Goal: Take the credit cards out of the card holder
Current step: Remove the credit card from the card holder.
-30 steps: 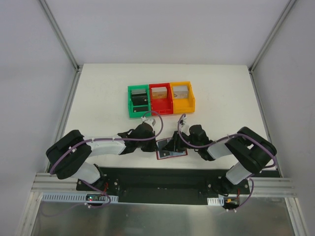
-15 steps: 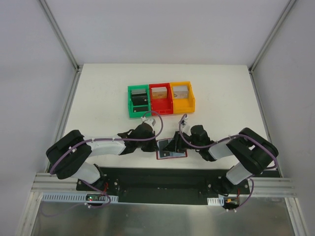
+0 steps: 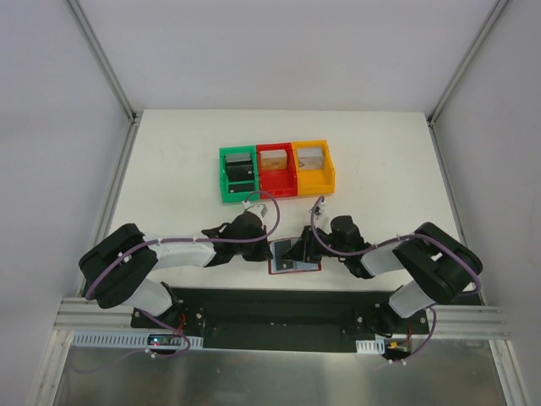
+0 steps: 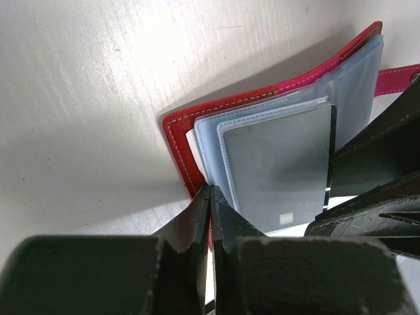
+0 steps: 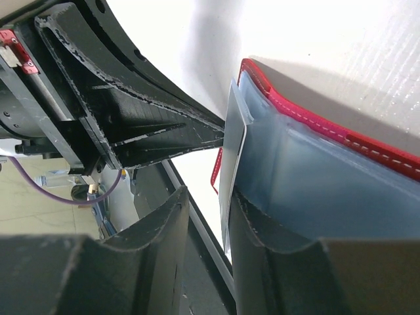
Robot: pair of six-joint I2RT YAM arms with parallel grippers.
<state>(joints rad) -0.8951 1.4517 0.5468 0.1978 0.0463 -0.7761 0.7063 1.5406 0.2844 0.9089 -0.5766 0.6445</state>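
The holder (image 3: 294,256) lies open on the table (image 3: 169,169) near its front edge, between the two arms. As far as the views show, no card is out of it yet, so the task looks barely begun. The left gripper (image 4: 210,197) is closed tight with its tips at the holder's red rim. The right gripper (image 5: 207,216) stands narrow, fingers either side of the edge of a grey card (image 5: 235,151) but not yet clamped on it — that first pull, and any other cards, are left to do.
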